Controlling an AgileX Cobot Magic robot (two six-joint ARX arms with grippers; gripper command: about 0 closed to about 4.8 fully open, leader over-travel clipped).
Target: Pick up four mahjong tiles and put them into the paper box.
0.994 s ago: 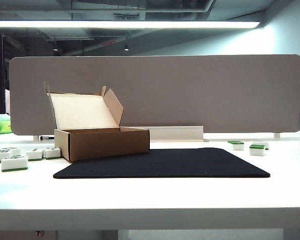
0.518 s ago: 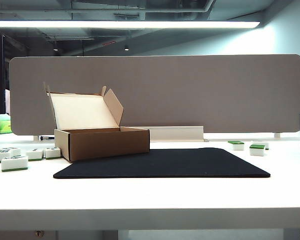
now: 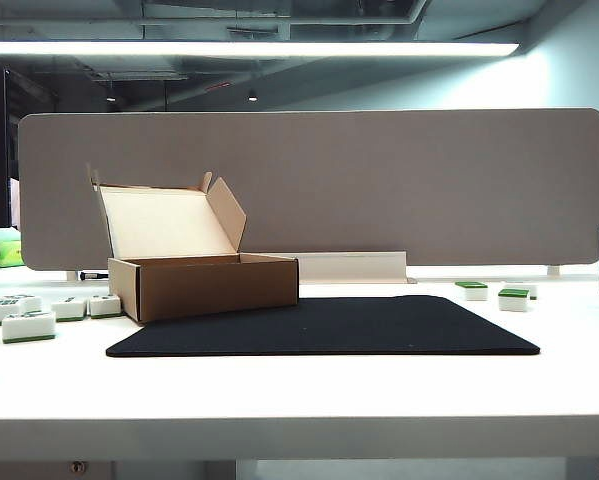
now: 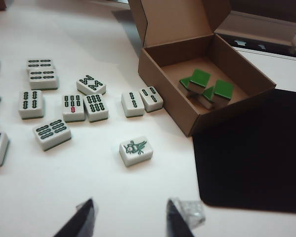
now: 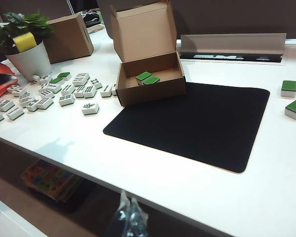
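My left hand [image 4: 130, 219] hangs with jaws apart, empty, near the paper box [image 4: 202, 106]; my right hand [image 5: 129, 219] looks pressed together. The mahjong tiles [image 4: 207, 89] inside seem hard, slick and dense, so pinch across their short sides.

White desk [image 3: 299, 400] carries black mat [image 3: 324, 326] at centre. Paper box [image 3: 217, 285] sits at mat's left rear corner, lid open, overlapping mat edge. Left of box: scatter of white-faced tiles [image 4: 86, 106], one lone tile [image 4: 136, 150] nearest mat. Right of mat: two green-topped tiles [image 5: 292, 98]. White plant pot [image 5: 31, 61] and second brown box [image 5: 68, 37] beyond scatter.
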